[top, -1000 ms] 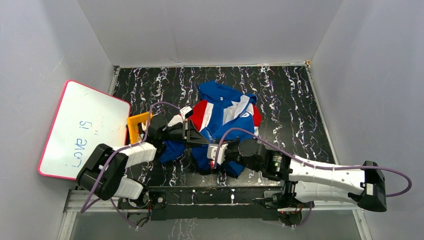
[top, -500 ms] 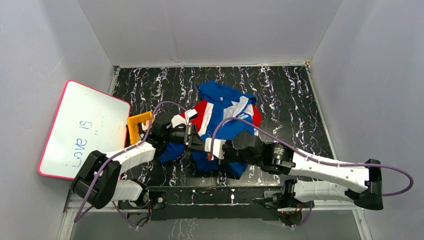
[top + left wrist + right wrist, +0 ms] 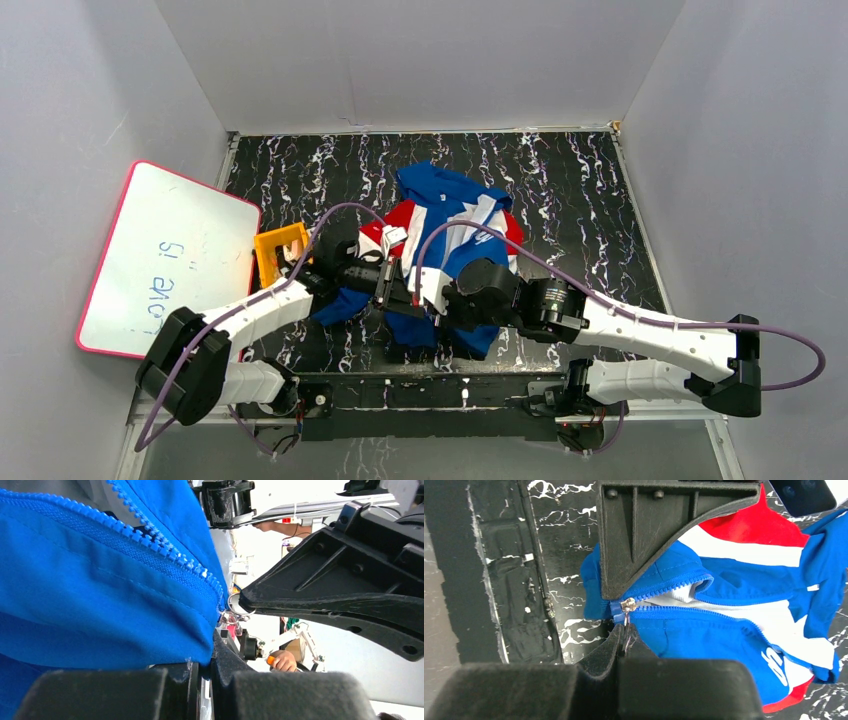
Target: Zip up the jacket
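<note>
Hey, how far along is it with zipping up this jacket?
Done: both zipper sides appear joined in the slider at the hem of the jacket. In hand: the right gripper pinches the pull tab; the left gripper clamps the jacket near it. Left: the teeth beyond the slider gape open, so nearly the whole run.

White shells over black joints cover the left arm (image 3: 262, 308) and right arm (image 3: 650, 335); a purple cable (image 3: 345, 206) loops behind the left pincer (image 3: 402, 290), whose angular black finger (image 3: 649, 535) carries two screw heads (image 3: 611, 493).

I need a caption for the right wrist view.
Right gripper pinches the zipper pull; the jacket is unzipped beyond the slider.
</note>
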